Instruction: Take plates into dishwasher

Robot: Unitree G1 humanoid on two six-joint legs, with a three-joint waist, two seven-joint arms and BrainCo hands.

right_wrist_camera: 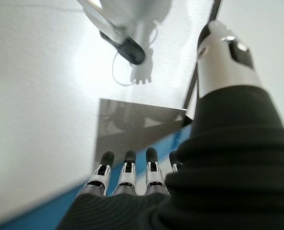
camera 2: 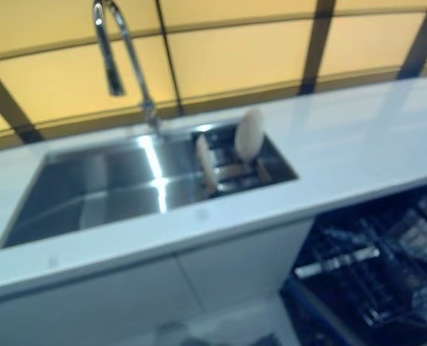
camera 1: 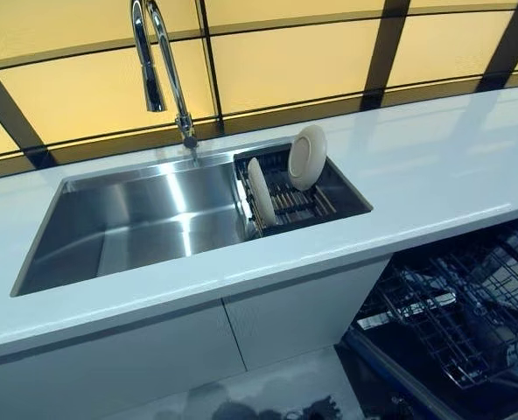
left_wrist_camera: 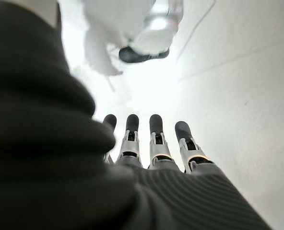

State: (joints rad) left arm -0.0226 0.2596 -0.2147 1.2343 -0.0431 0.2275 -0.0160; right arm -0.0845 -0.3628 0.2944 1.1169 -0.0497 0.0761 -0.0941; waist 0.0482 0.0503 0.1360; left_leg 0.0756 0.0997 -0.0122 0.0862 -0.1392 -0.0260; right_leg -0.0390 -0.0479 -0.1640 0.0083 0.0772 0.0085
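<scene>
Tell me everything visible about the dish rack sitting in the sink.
The dish rack is a dark rectangular tray with a slatted, ribbed floor, fitted into the right end of the steel sink, just below the white counter. Two white plates stand on edge in it: one near its left side, seen almost edge on, and a second toward the back, leaning and showing its face. The rest of the rack holds nothing. No hand touches it.

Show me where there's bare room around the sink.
Free: the counter right of the sink, and the sink's left basin. Crowded: the rack at its right end, with two upright plates.
</scene>
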